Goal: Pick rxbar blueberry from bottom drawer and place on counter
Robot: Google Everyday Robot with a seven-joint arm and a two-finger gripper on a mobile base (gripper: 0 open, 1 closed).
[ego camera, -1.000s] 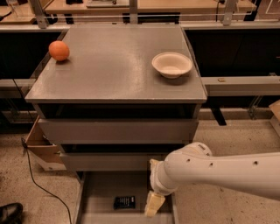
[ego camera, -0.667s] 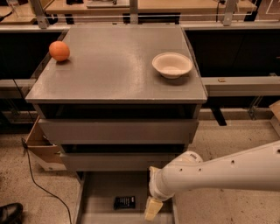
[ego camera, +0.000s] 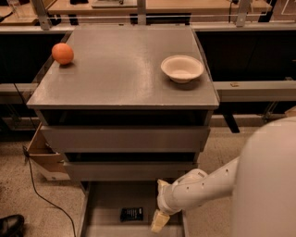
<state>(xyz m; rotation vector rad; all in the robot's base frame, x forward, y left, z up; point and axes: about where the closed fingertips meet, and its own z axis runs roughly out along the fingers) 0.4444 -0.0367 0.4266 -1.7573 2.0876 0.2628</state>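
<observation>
The rxbar blueberry (ego camera: 132,214) lies flat on the grey floor of the bottom drawer (ego camera: 105,202), which stands pulled out below the 2 wider drawers. The bar sits toward the near end of the tray, roughly mid-width, its dark wrapper showing pale lettering. The hand (ego camera: 159,222) hangs just beside the bar on its right, inside the drawer near the right wall, its pale tan tip pointing down and a little toward the camera. A narrow strip of bare drawer floor shows between the hand and the bar, so the 2 are apart and the hand has no hold of the bar. The hand is fully open. The white arm (ego camera: 206,186) reaches in from the right, from the robot's large pale body (ego camera: 270,180) that fills the lower right corner.

Above, the desk (ego camera: 122,78) is the flat grey top of the cabinet. On it 1 orange fruit (ego camera: 62,53) rests near the far left corner and 1 cream bowl (ego camera: 182,68) stands upright near the right edge, the 2 well apart. The upper drawer (ego camera: 125,138) and the middle drawer (ego camera: 132,170) show plain grey fronts.

A cardboard box (ego camera: 44,159) leans by the cabinet's left side, a black cable (ego camera: 34,183) trails over the speckled floor (ego camera: 27,199), and a dark shoe (ego camera: 11,225) shows at the lower left. Pale wooden tabletops (ego camera: 157,5) run along the back.
</observation>
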